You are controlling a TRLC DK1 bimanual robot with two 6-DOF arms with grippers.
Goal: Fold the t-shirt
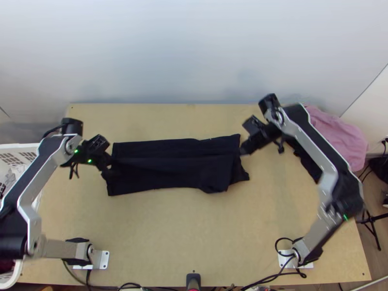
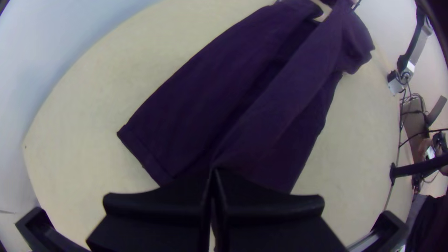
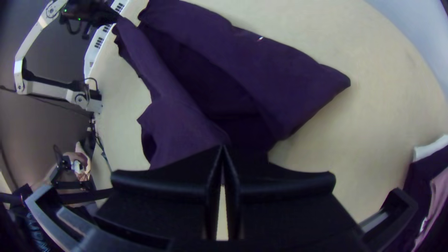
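The dark t-shirt (image 1: 169,165) lies as a long strip across the table, one long flap folded over along it. At the strip's left end is my left gripper (image 1: 110,170); in its wrist view the left gripper (image 2: 213,173) is shut on the flap's edge of the t-shirt (image 2: 261,107). At the opposite end stands my right gripper (image 1: 244,149). The right wrist view has the right gripper (image 3: 223,150) shut on the flap's other end, where the t-shirt (image 3: 186,126) rises to the fingertips.
A pink cloth (image 1: 339,138) and a dark cloth (image 1: 305,160) lie at the table's right side, partly behind the right arm. A white basket (image 1: 19,149) stands at the left edge. Cables run along the near edge.
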